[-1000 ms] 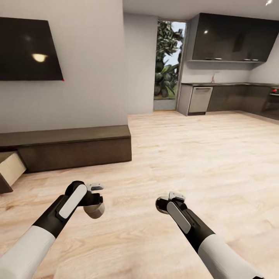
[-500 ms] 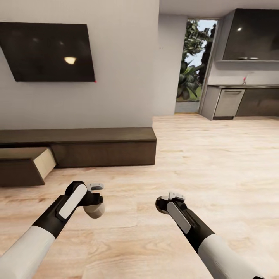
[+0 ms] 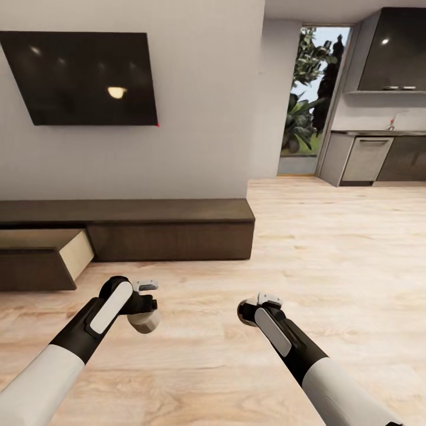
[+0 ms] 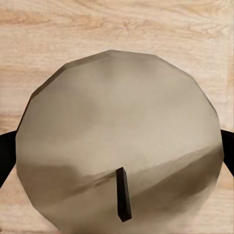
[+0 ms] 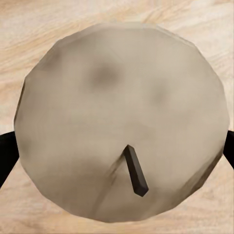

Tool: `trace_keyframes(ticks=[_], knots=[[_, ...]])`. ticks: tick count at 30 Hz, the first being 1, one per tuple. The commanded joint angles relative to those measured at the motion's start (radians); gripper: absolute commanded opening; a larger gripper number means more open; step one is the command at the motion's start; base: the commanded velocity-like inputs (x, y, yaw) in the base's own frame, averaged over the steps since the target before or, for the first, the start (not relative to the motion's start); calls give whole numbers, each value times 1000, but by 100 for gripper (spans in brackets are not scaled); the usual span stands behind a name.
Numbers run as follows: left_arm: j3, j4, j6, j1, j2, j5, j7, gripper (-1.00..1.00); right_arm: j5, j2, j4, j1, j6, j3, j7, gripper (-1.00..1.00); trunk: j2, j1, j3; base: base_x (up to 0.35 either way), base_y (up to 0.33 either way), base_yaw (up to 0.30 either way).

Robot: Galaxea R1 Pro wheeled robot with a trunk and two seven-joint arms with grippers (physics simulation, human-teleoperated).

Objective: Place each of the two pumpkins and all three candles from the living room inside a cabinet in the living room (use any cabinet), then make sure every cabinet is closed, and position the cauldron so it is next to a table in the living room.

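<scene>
Nearest to me, my left pincer (image 3: 144,307) was clenched on a candle (image 3: 144,321), a stubby grey-brown cylinder hanging just under the fingers over the wood floor (image 3: 331,266). In the left wrist view that candle's (image 4: 119,141) flat end sat square between the two dark fingers (image 4: 6,151), its short black wick (image 4: 123,194) sticking out, with floor planks behind it.

My right pincer (image 3: 255,307) was likewise clamped on a second candle (image 3: 245,312), of which I saw just a rounded dark edge past the wrist in the head view. The right wrist view gave it plainly: the second candle's (image 5: 122,122) pale mottled face pressed between the fingers (image 5: 7,156), its wick (image 5: 135,170) leaning to one side, and floor beyond.

Both arms were held low and side by side, well apart from each other and clear of the furniture.

Ahead of the left pincer, and well off from it, stood the long dark-brown cabinet (image 3: 171,228) against the wall. Its drawer (image 3: 44,260), ahead and further to the left of that pincer, was pulled out, showing a light tan side panel; I could not see what lay inside.

Above the cabinet hung a dark television (image 3: 83,77). Far beyond the right pincer were a doorway with greenery (image 3: 310,100) and dark kitchen units (image 3: 384,154).
</scene>
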Motion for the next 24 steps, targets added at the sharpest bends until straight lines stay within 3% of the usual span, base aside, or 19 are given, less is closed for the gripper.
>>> trace_keyframes(ticks=[1,16,24], knots=[[-3,-1,0,-1,1,9,10,-100,-8,0,-1,-1,-1,2,-8,-100,0,0,-1,266,134,2],[-3,-1,0,-1,1,11,10,-100,-8,-1,-1,-1,-1,2,-8,-100,0,0,-1,261,163,4],[-3,0,0,-1,1,12,10,-100,-8,-1,-1,-1,-1,2,-8,-100,0,0,-1,198,253,212]])
